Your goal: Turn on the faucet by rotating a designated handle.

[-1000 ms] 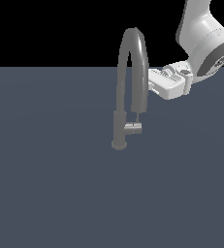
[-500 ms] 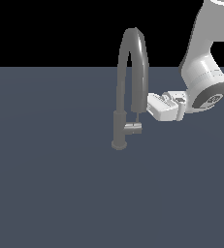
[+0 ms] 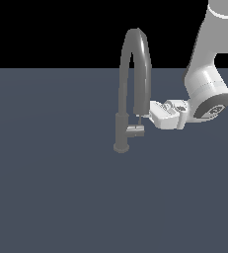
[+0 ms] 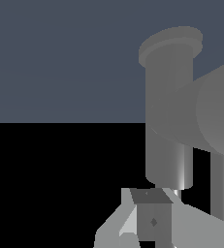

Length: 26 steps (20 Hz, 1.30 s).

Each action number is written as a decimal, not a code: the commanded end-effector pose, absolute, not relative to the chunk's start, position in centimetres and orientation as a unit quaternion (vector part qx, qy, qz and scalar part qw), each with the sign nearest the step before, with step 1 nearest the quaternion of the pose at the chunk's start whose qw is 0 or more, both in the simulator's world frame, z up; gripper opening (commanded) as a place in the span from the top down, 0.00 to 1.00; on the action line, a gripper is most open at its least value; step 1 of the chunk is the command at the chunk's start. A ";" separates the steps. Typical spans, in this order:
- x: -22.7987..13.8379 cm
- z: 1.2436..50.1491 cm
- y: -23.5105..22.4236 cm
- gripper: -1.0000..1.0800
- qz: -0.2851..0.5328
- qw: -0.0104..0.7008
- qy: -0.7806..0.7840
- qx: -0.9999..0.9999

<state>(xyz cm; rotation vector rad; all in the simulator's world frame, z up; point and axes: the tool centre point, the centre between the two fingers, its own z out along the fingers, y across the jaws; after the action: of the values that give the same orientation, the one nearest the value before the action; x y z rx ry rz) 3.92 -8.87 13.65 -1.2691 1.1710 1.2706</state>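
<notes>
As the arm dropped lower, its fingers (image 3: 147,117) closed in on the handle (image 3: 135,130).

The handle jutted from the faucet (image 3: 130,89) low on its column, standing on the dark counter (image 3: 46,188); the fingers hovered just beside and above it, whether apart or together I couldn't tell. Contact looked imminent. No writing showed anywhere.

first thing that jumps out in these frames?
The faucet, its tall arched spout rising mid-scene over a bare grey surface. Next, the white arm reaching in from the exterior view's right, its gripper close to the spout's end, just above the short handle. Contact can't be told.
</notes>
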 end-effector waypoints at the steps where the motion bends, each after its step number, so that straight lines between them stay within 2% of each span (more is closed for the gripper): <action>1: 3.7 13.8 -8.9 1.00 0.520 0.478 0.480 -0.520; 26: -1.8 14.6 -9.3 1.00 0.520 0.479 0.480 -0.520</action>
<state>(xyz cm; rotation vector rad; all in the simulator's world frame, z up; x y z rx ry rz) -1.06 -9.21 14.86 -1.2757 1.1679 1.2555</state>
